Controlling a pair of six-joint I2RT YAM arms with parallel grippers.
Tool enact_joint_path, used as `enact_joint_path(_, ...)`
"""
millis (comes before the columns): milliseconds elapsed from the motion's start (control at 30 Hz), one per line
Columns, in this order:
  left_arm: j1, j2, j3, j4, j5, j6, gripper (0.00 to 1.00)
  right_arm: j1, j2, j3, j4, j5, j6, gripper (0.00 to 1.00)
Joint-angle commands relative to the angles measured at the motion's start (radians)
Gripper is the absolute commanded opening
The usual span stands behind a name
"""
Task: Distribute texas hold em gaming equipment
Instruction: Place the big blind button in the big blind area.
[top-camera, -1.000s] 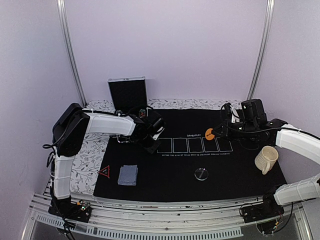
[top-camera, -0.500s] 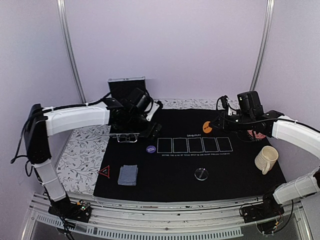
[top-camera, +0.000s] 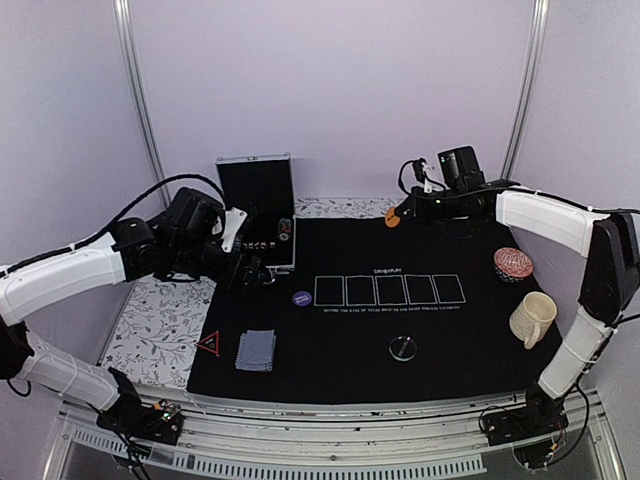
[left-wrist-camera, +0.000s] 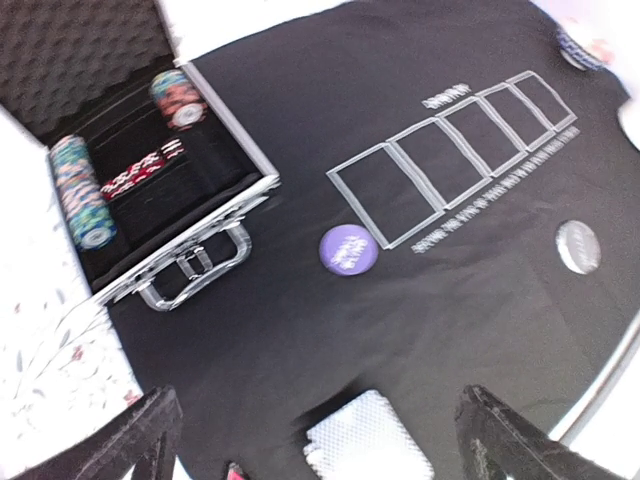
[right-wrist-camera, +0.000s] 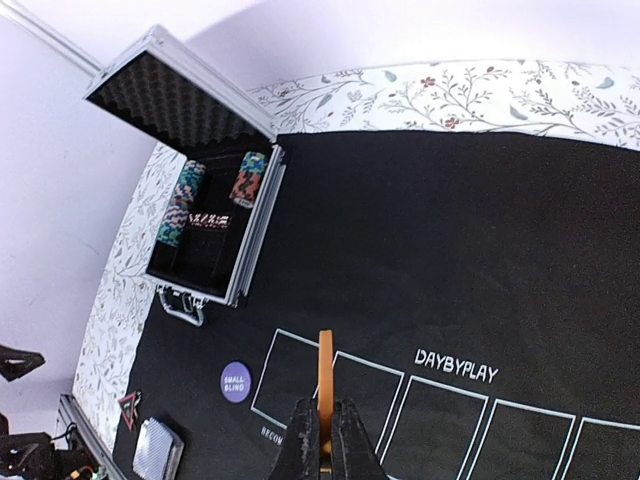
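An orange disc (top-camera: 393, 216) is pinched edgewise by the right fingers (right-wrist-camera: 302, 445) high over the far edge of the black mat (top-camera: 470, 340), probably for placing, while the left fingers (left-wrist-camera: 130, 445) are spread wide near a purple small-blind button (left-wrist-camera: 347, 248) lying free.

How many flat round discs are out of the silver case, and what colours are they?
purple disc: 1
clear disc: 1
orange disc: 1
Total: 3
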Motion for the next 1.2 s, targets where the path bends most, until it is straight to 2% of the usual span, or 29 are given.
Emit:
enact_joint_path(0, 0.059, -0.050, -0.081, 0.084, -0.063, -0.023, 0.98, -0.032, 0.134, 0.106, 0.026, -0.004, 0.003, 0.02)
enact_joint_path(133, 0.115, -0.066, -0.096, 0.074, -0.022, -0.029, 0.98, -0.063, 0.284, 0.168, 0.067, -0.067, 0.048, 0.02)
enact_joint_path(367, 0.133, -0.091, -0.130, 0.077, -0.033, -0.003, 0.98, -0.087, 0.486, 0.266, 0.107, -0.128, 0.130, 0.02)
enact_joint_path(633, 0.169, -0.088, -0.130, 0.078, 0.023, -0.008, 0.98, -0.116, 0.566, 0.249, 0.133, -0.184, 0.184, 0.04)
enact_joint_path(700, 0.178, -0.090, -0.130, 0.078, 0.033, -0.009, 0.98, -0.123, 0.560, 0.235, 0.130, -0.175, 0.184, 0.16)
enact_joint_path(867, 0.206, -0.102, -0.129, 0.079, 0.044, -0.014, 0.98, -0.129, 0.537, 0.238, 0.061, -0.109, 0.172, 0.73)
enact_joint_path(967, 0.221, -0.121, -0.137, 0.084, 0.028, -0.022, 0.98, -0.128, 0.484, 0.287, -0.035, 0.005, 0.131, 1.00)
enact_joint_path(1067, 0.223, -0.140, -0.150, 0.092, -0.013, -0.024, 0.98, -0.093, 0.392, 0.356, -0.174, 0.199, 0.067, 0.99)
enact_joint_path(1167, 0.223, -0.148, -0.156, 0.093, -0.050, -0.023, 0.98, 0.005, 0.273, 0.377, -0.288, 0.418, -0.008, 0.99)
